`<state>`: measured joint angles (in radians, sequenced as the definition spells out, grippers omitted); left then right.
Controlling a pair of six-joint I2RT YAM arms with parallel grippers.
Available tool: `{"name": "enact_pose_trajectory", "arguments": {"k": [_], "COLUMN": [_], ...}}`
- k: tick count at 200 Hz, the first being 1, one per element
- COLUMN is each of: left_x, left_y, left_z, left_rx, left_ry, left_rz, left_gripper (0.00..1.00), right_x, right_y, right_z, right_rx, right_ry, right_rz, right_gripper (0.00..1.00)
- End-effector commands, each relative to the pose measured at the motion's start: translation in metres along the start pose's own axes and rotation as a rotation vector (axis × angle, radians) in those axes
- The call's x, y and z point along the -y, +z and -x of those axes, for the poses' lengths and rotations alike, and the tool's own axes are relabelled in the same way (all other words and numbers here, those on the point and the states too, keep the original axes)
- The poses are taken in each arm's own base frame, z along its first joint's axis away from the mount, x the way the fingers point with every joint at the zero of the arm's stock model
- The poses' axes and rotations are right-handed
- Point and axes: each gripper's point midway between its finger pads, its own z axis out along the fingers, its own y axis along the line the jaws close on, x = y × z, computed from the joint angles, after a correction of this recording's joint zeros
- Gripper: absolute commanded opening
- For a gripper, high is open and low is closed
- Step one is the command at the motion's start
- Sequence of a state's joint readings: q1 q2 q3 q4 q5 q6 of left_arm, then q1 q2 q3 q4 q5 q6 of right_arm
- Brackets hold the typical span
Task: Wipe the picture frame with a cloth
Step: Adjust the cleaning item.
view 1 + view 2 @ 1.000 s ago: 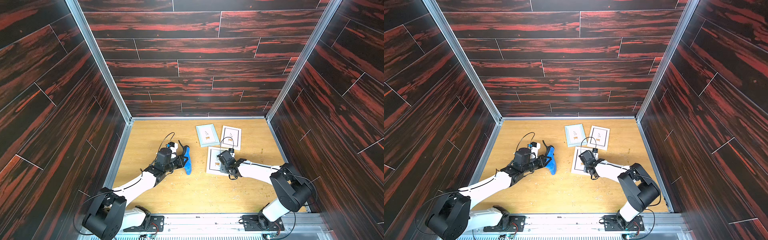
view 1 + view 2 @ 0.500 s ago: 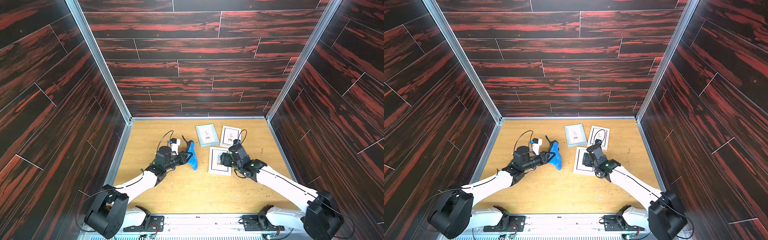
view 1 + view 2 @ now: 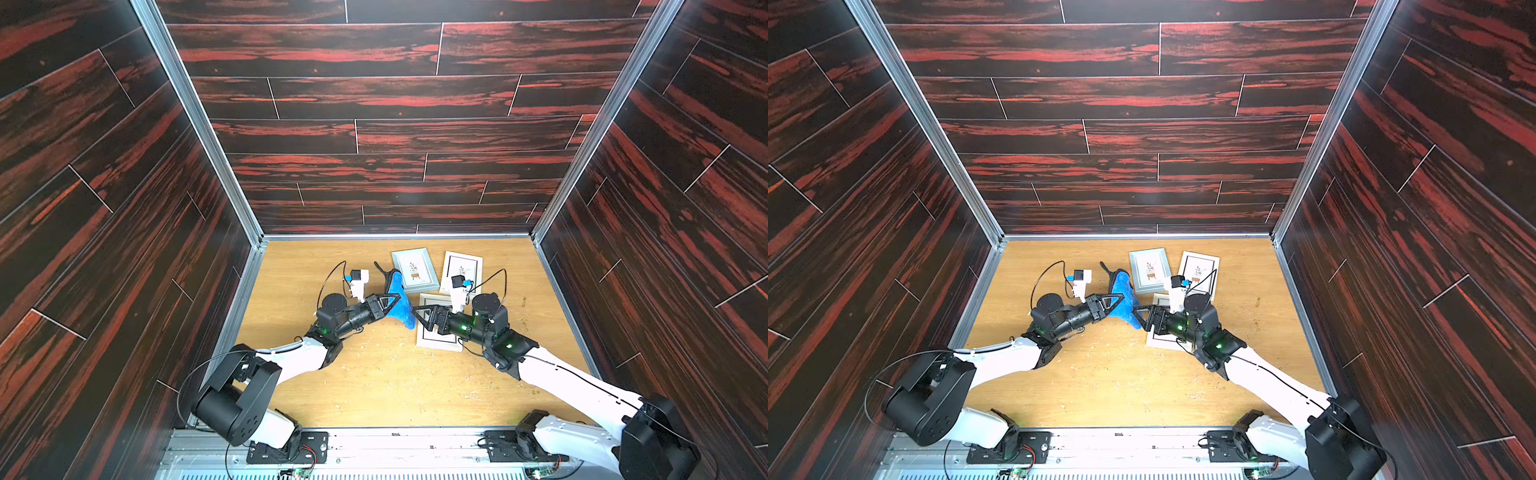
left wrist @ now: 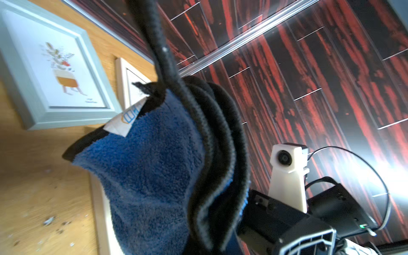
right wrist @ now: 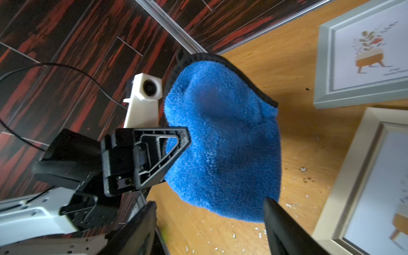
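Left gripper (image 3: pixel 395 298) was clamped on the cloth (image 3: pixel 404 313), which was hung above mid-worktop (image 3: pixel 374 386). Its lower end was by the left edge of the near picture frame (image 3: pixel 437 340); contact could not be told. Right gripper (image 3: pixel 417 318) was spread wide around that lower end, nothing gripped. Grey frame (image 3: pixel 415 270) and white frame (image 3: pixel 473 266) were laid toward the far edge.

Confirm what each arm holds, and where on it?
Left gripper: the cloth, pinched by a bunched fold at its side. Right gripper: nothing, jaws open.
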<state>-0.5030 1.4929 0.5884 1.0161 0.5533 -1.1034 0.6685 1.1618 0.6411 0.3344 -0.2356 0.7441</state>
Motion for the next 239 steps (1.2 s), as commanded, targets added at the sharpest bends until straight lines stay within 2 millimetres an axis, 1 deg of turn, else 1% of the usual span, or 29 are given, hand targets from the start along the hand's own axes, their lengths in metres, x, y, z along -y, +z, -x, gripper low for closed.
{"name": "enact_pose_trajectory", "arguments": {"k": [1,24,44,61,74,90,132,158,164,171,180,188,192,196,206,210,217,219,226,239], "left_x": [0.046,0.054,0.061,0.066,0.067,0.068,0.066,0.059,0.053,0.045,0.027,0.008,0.001,-0.012,-0.04,-0.048,-0.057,-0.063,-0.074,-0.092], "left_y": [0.003,0.005,0.007,0.008,0.008,0.007,0.005,0.007,0.008,0.009,0.011,0.01,0.01,0.008,-0.001,-0.004,-0.007,-0.009,-0.012,-0.011], "left_z": [0.012,0.007,0.003,-0.001,-0.004,-0.007,-0.01,-0.013,-0.012,-0.009,-0.004,0.0,0.004,0.006,0.008,0.01,0.018,0.018,0.026,0.041], "left_rx": [0.029,0.015,0.002,-0.009,-0.013,-0.02,-0.026,-0.03,-0.026,-0.018,-0.018,-0.024,-0.017,-0.02,-0.055,-0.064,-0.068,-0.075,-0.088,-0.101], "left_ry": [0.042,0.048,0.046,0.047,0.043,0.042,0.039,0.042,0.043,0.047,0.055,0.063,0.079,0.087,0.134,0.159,0.212,0.218,0.247,0.278], "left_rz": [-0.152,-0.167,-0.188,-0.204,-0.208,-0.212,-0.209,-0.188,-0.17,-0.132,-0.047,0.053,0.098,0.173,0.368,0.434,0.522,0.558,0.648,0.764], "left_gripper": [0.0,0.0,0.0,0.0,0.0,0.0,0.0,0.01,0.06,0.15,0.25,0.33,0.37,0.43,0.55,0.59,0.63,0.64,0.66,0.68], "right_x": [-0.026,-0.033,-0.035,-0.041,-0.045,-0.045,-0.038,-0.033,-0.031,-0.027,-0.016,-0.006,0.0,0.008,0.033,0.044,0.06,0.066,0.081,0.099], "right_y": [0.004,0.01,0.015,0.015,0.015,0.015,0.017,0.018,0.018,0.018,0.017,0.016,0.015,0.014,0.009,0.007,0.002,0.0,-0.006,-0.016], "right_z": [-0.002,-0.008,-0.011,-0.008,-0.003,0.002,0.004,0.005,0.006,0.007,0.008,0.01,0.012,0.014,0.015,0.015,0.016,0.016,0.016,0.018], "right_rx": [-0.011,-0.036,-0.049,-0.037,-0.02,-0.006,0.009,0.008,0.011,0.015,0.015,0.014,0.02,0.024,0.014,0.008,0.003,0.0,-0.005,-0.008], "right_ry": [-0.016,-0.024,-0.026,-0.036,-0.044,-0.046,-0.045,-0.068,-0.074,-0.08,-0.086,-0.089,-0.091,-0.092,-0.093,-0.092,-0.094,-0.097,-0.106,-0.125], "right_rz": [0.147,0.191,0.207,0.232,0.245,0.232,0.182,0.134,0.114,0.079,0.012,-0.06,-0.104,-0.15,-0.303,-0.368,-0.476,-0.507,-0.603,-0.714], "right_gripper": [0.79,0.79,0.78,0.76,0.7,0.61,0.21,0.03,0.0,0.0,0.0,0.0,0.0,0.0,0.0,0.0,0.0,0.0,0.0,0.0]}}
